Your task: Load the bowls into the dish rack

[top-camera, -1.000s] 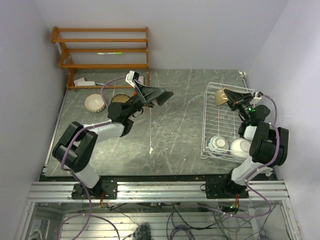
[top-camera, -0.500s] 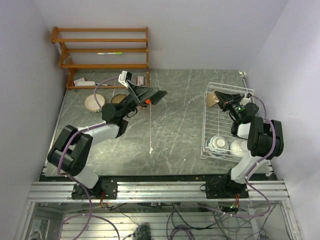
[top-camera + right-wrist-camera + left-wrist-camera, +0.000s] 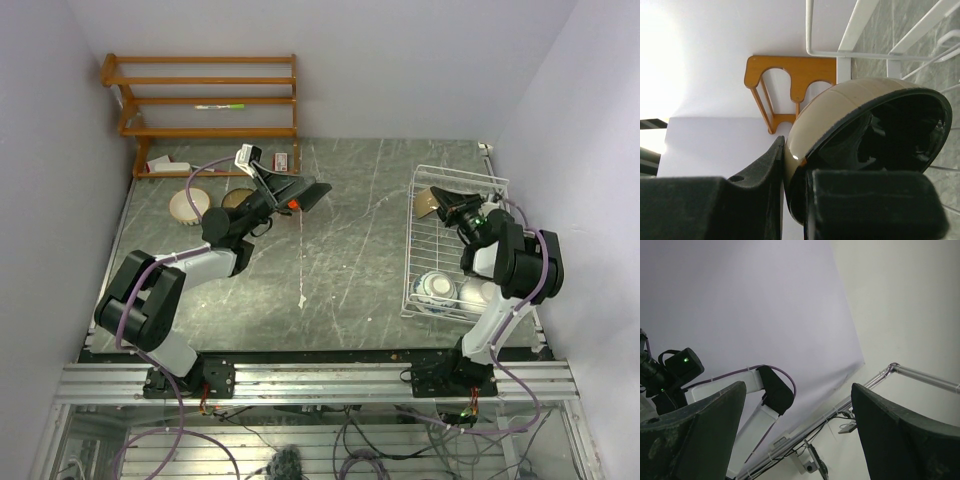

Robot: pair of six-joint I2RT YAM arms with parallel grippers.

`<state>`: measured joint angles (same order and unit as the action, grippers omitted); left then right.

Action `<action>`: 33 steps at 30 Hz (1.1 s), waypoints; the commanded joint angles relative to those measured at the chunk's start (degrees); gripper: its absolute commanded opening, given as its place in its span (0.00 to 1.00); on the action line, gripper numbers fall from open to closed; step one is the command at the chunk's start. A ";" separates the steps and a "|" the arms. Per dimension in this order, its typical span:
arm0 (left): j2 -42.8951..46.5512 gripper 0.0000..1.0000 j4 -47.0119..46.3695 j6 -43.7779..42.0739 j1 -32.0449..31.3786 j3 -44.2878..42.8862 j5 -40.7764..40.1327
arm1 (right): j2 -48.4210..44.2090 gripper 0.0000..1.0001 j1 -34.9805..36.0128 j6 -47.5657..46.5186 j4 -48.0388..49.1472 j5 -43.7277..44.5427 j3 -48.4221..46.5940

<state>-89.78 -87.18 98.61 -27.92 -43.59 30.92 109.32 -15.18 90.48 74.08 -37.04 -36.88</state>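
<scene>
My right gripper is shut on the rim of the tan-brown bowl with the dark rim. It holds the bowl tilted on edge at the far end of the white wire dish rack. In the right wrist view the fingers clamp the bowl's wall beside a rack wire. The blue-and-white bowl and the plain white bowl sit at the rack's near end. The cream-white bowl lies on the table at the far left. A brownish round shape beside it is partly hidden by my left arm. My left gripper is open, empty and points upward. A small orange-red patch shows under it.
A brown wooden shelf unit stands at the back left, with small items at its foot; it also shows in the right wrist view. Walls close in on both sides. The rack sits against the right wall.
My right gripper has carried the tan-brown bowl down and left into the rack's far end. My left gripper drew back to the left, then stayed put.
</scene>
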 commanded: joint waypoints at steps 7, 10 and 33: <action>0.14 0.97 -11.96 -0.70 0.56 0.71 1.08 | -0.97 0.22 -2.52 -3.21 0.88 -1.59 2.11; 0.10 0.97 -12.01 -0.85 0.52 0.94 0.92 | -2.96 0.35 -2.76 -5.37 -4.10 -1.71 1.77; 0.59 0.97 -11.98 -0.79 0.59 2.37 0.94 | -22.84 0.58 -3.55 -28.21 -45.68 5.79 -4.51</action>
<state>-89.86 -87.18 98.59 -27.90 -41.71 30.89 94.37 -18.44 75.48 47.20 -36.80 -36.14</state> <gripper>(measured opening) 0.969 0.537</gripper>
